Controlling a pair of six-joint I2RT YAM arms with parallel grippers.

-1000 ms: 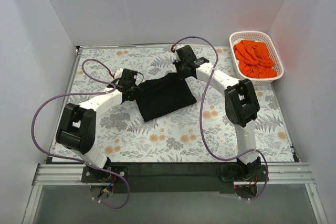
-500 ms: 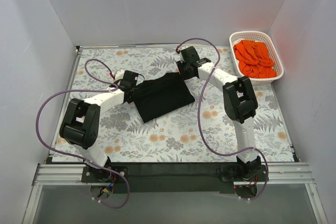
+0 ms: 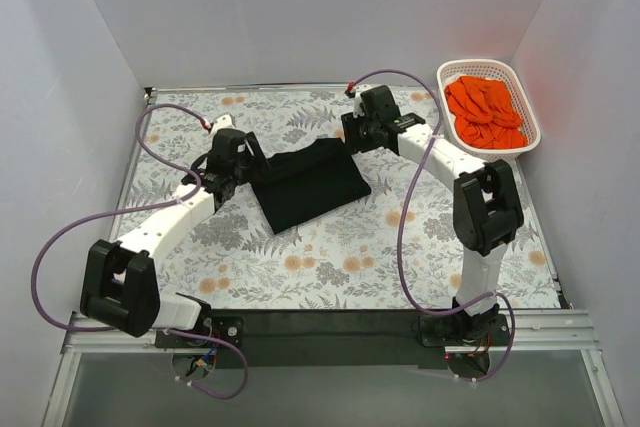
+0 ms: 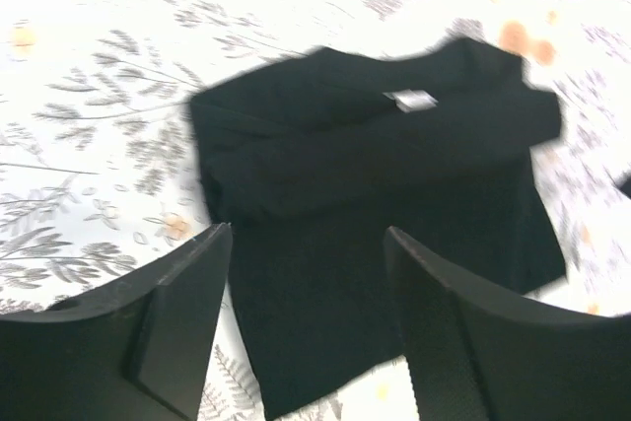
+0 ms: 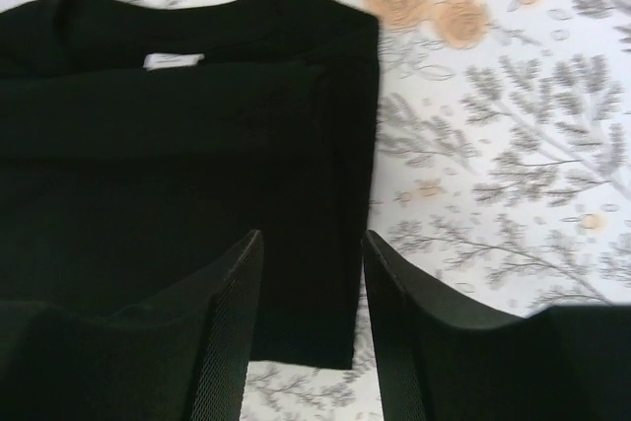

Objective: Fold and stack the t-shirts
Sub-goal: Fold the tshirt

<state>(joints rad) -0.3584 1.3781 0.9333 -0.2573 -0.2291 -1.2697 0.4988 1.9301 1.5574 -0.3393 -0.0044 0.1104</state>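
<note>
Just beside left claw (image 4: 306,244): black t-shirt (image 4: 375,145)

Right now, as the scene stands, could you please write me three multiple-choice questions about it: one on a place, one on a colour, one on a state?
1. Where on the table does the white lattice basket stand?
A) near left corner
B) far right corner
C) in the middle

2. What colour is the folded t-shirt between the arms?
A) black
B) orange
C) white

3. How are the left gripper and the right gripper?
A) both shut on cloth
B) both open, gripping nothing
C) one open, one shut

Answers: B, the top view shows the basket there, holding the orange t-shirts; A, every view shows it black; B, each wrist view shows its fingers apart above the shirt.
</note>
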